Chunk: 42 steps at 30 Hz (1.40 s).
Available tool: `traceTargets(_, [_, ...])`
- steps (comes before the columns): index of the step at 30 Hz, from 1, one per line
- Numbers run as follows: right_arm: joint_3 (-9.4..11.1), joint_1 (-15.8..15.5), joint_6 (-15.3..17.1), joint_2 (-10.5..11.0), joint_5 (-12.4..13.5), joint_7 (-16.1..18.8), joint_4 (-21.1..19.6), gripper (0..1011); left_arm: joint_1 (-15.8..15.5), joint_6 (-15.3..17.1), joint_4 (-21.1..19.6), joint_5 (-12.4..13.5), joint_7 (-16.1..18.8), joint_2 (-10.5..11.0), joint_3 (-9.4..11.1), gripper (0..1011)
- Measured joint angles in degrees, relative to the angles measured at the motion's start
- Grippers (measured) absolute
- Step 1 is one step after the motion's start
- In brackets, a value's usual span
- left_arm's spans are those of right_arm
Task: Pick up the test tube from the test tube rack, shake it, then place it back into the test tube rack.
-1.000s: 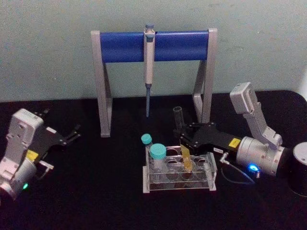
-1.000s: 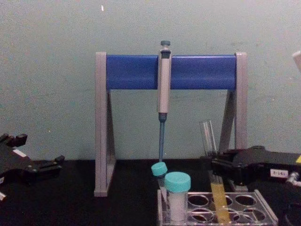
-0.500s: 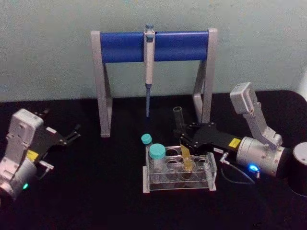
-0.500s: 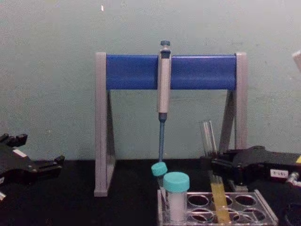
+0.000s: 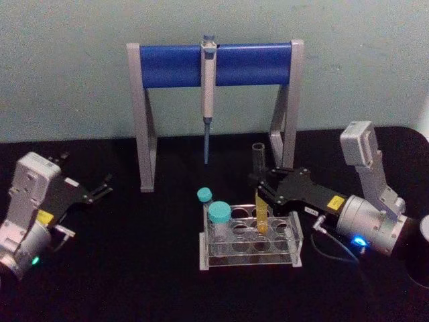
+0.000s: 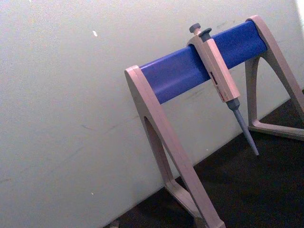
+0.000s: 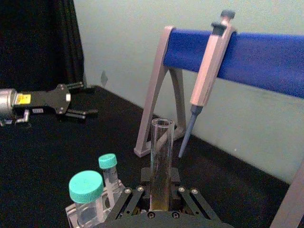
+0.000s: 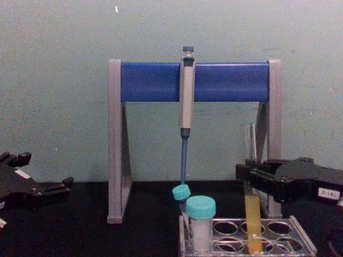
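The long, slim, clear glass test tube [image 5: 261, 213], with yellow-orange liquid in its lower part, stands close to upright right of centre in the head view. Its open mouth is up, and its round end appears to be still down in a hole of the low clear plastic test tube rack [image 5: 295, 243]. The chest view agrees, with the liquid column [image 8: 252, 214] crossing the line of the top plate.

My right gripper [image 5: 263, 187] comes in from the right side of the frame and is clamped on the glass above the liquid. In the right wrist view the tube [image 7: 161, 152] rises straight out from between the fingers. The long axis is vertical and the grip crosses it sideways. I judge the next move must run straight up along that axis until the bottom clears the hole, since any sideways drift would lever the glass against the plate.

Two teal-capped tubes [image 5: 219, 215] stand at the rack's left end, just beside that path. My left gripper [image 5: 100, 187] rests with its fingers spread at the far left of the frame, well apart from the rack.
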Motion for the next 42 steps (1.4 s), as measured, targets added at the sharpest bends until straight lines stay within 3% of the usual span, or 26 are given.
traceTargets(9, [2.7,-2.8,-5.5,-0.6,1.4,0.0,-1.3,229,0.0,0.0,0.0,0.0,0.0,0.0,0.0,1010])
traceTargets(15, [3.8,-3.6,-7.4,-1.0,2.1,0.6,-2.4,229,0.0,0.0,0.0,0.0,0.0,0.0,0.0,1009])
traceTargets(28, [5.1,-3.4,-8.4,-1.6,2.0,0.0,-5.2,229,0.0,0.0,0.0,0.0,0.0,0.0,0.0,1009])
traceTargets(42, [4.4,-0.5,-8.1,-3.5,1.3,0.0,-3.3,229,0.0,0.0,0.0,0.0,0.0,0.0,0.0,1010])
